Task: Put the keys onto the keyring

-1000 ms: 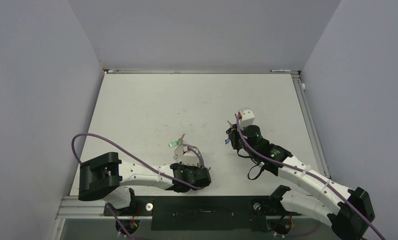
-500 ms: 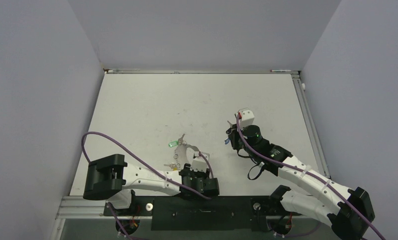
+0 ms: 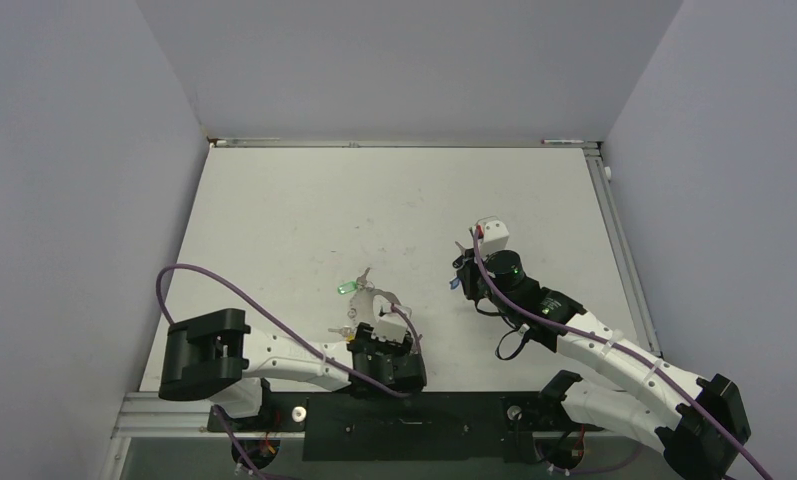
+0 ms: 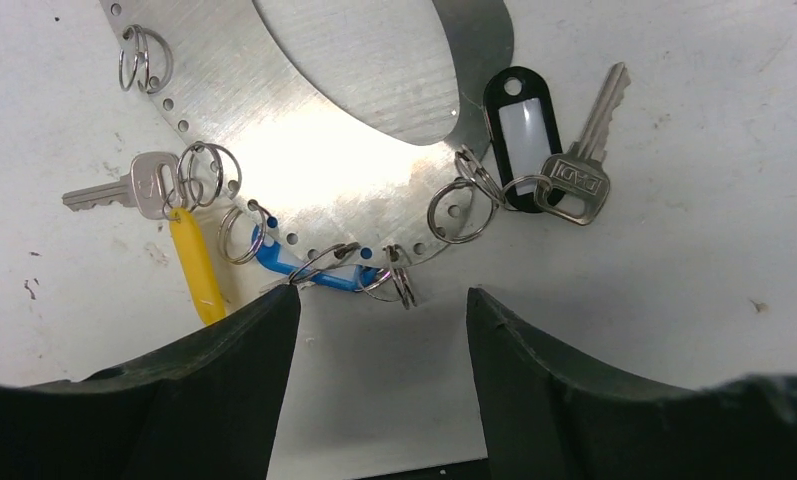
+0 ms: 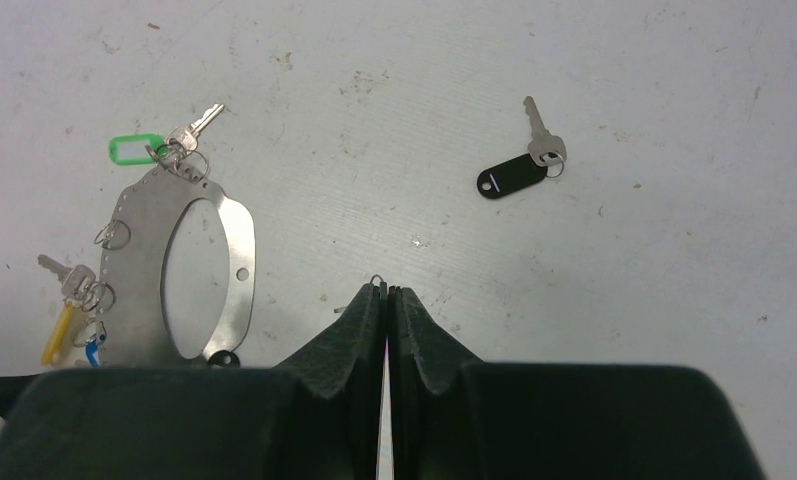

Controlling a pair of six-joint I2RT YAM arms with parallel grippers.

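My left gripper (image 4: 381, 297) stands with its fingers apart just short of the keyring (image 4: 304, 150), a flat grey holed band lying toward the near edge of the surface (image 3: 294, 220). A yellow-tagged key (image 4: 134, 190), a black-tagged key (image 4: 577, 180) and a blue tag (image 4: 289, 265) hang from it. My right gripper (image 5: 386, 288) is pressed together, with a small wire loop (image 5: 376, 279) at its tips. A second black-tagged key (image 5: 522, 165) lies loose, well apart.

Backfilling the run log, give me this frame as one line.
left gripper: open, empty, at keyring edge | right gripper: shut | loose black-tag key: on table, apart from keyring
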